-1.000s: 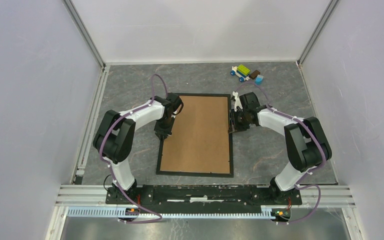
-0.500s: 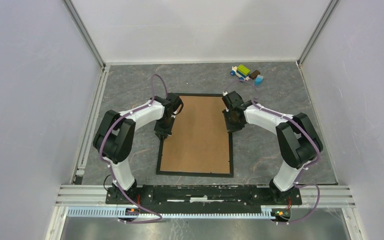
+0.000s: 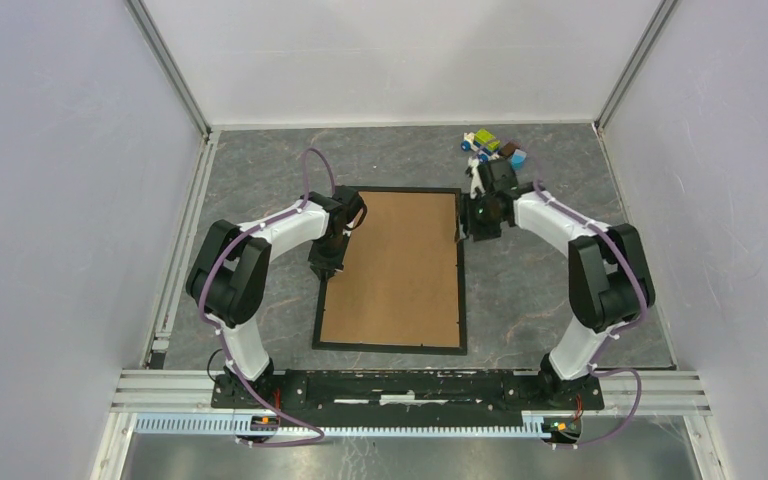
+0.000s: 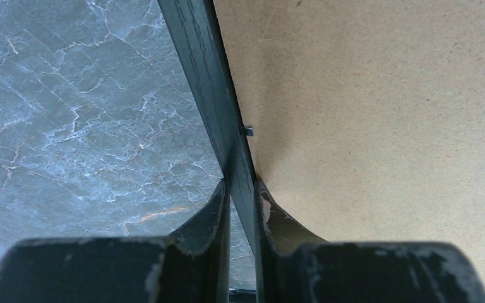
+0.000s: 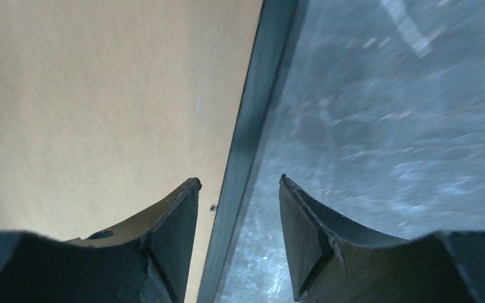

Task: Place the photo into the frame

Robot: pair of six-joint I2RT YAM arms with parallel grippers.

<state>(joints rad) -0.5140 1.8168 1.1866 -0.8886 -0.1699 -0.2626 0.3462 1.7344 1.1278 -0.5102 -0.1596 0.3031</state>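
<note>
My left pincer (image 4: 240,184) is pinching the left rail of the frame (image 4: 205,76) — my right pincer (image 5: 239,182) is hovering spread astride its right rail. The frame is lying flat on the desk (image 3: 530,290).

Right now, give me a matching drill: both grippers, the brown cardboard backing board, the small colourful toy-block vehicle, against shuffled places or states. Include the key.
1. left gripper
2. right gripper
3. brown cardboard backing board
4. small colourful toy-block vehicle

A. far right part of the grey marble table
B. lying inside the thin black rectangular frame
C. open, astride the frame's right rail
D. shut on the frame's left rail

Pairs: 1-D, 2-C, 3-B, 4-A
</note>
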